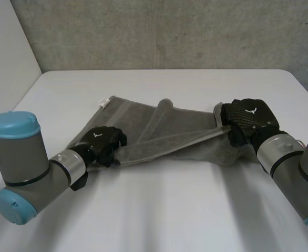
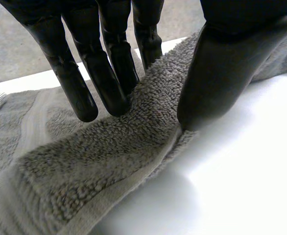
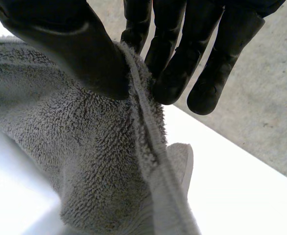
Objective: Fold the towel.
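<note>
The grey towel lies spread across the middle of the table, its near edge drawn up into a taut ridge between the two hands. Its far-left corner, bearing a white tag, lies flat. The left hand pinches the near-left end, thumb on one side of the fold and fingers on the other. The right hand clamps the hemmed right edge between thumb and fingers, and the cloth below it hangs to the table.
</note>
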`<state>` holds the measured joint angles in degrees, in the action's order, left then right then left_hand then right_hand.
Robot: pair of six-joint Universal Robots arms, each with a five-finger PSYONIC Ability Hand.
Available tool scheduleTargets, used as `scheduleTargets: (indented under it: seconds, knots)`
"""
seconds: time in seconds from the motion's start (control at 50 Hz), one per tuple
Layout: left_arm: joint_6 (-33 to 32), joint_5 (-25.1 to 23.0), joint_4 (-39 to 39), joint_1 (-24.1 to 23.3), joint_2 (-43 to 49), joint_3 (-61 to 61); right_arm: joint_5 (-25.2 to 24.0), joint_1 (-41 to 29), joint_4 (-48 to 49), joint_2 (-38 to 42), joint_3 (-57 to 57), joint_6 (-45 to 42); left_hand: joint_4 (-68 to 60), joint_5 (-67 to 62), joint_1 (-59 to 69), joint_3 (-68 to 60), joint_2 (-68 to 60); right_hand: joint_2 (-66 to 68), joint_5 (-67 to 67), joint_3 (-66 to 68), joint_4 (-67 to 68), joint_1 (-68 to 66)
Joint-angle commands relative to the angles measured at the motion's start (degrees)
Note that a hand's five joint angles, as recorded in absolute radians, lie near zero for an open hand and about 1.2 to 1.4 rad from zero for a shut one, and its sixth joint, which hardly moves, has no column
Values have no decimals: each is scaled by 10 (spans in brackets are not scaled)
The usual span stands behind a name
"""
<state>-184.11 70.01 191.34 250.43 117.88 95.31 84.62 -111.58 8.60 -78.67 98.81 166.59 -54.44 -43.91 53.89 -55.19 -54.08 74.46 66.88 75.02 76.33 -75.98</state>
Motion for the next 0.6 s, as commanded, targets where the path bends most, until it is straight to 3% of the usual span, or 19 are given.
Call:
scheduleTargets:
  seconds: [0.02,0.36,0.6]
  knots:
    - [2,36,6,-3,1,20,0,-3,0,5,17,-2,22,16,-16,29,18,55,31,50,37,-40]
    - [5,73,12,-30,-44,71,-2,-3,0,19,29,-3,79,74,-73,86,75,55,31,50,37,-40]
    - [0,68,19,23,-145,153,-4,-4,1,31,31,-7,97,92,-92,105,94,55,31,50,37,-40]
